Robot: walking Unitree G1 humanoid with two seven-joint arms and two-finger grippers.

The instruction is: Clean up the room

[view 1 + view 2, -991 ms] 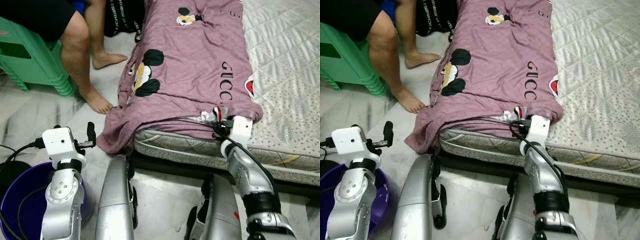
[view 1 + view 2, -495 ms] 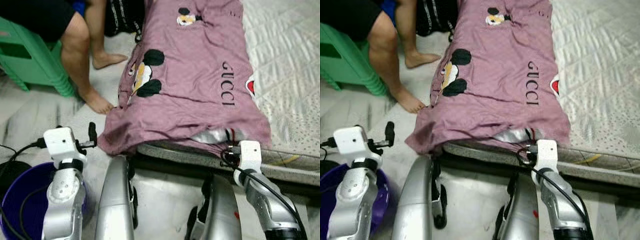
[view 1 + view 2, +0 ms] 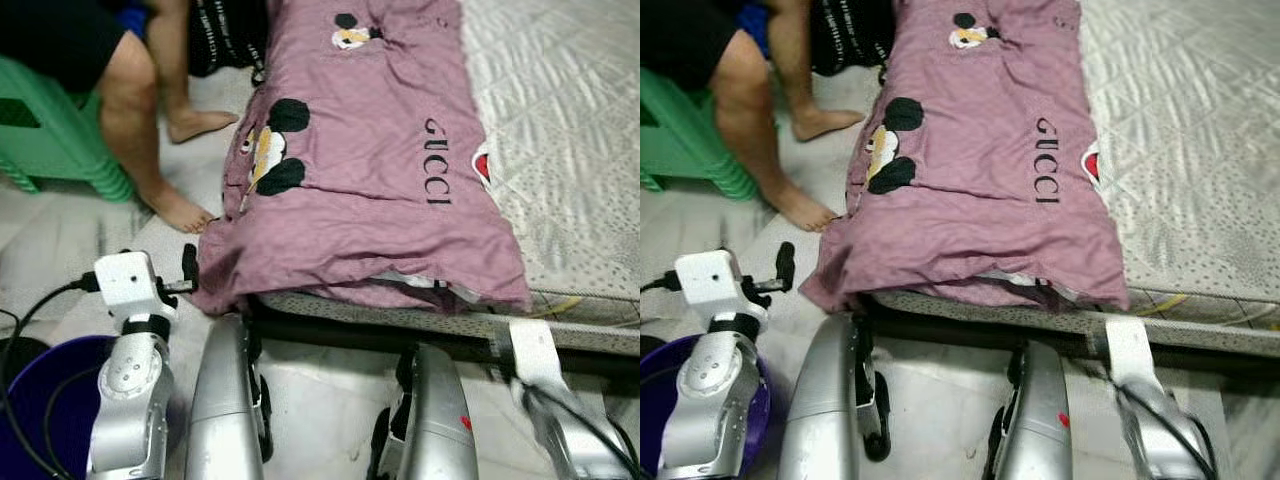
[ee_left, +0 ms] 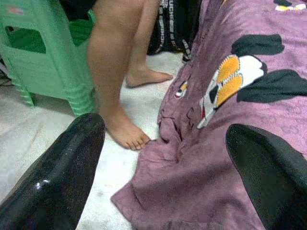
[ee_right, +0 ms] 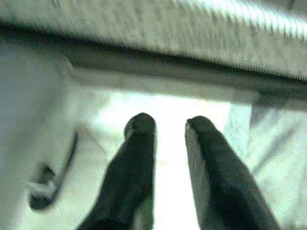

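We judge the cleanup barely begun: the mauve cartoon-print blanket lies at twelve o'clock, draped over the mattress edge; our left gripper gapes wide and empty, our right gripper narrow and empty

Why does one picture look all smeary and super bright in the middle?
The right wrist view is smeared by motion blur, with white glare off the floor between the right gripper fingers; the left wrist view is sharp on the purple blanket; the right arm blurs in the eye views.
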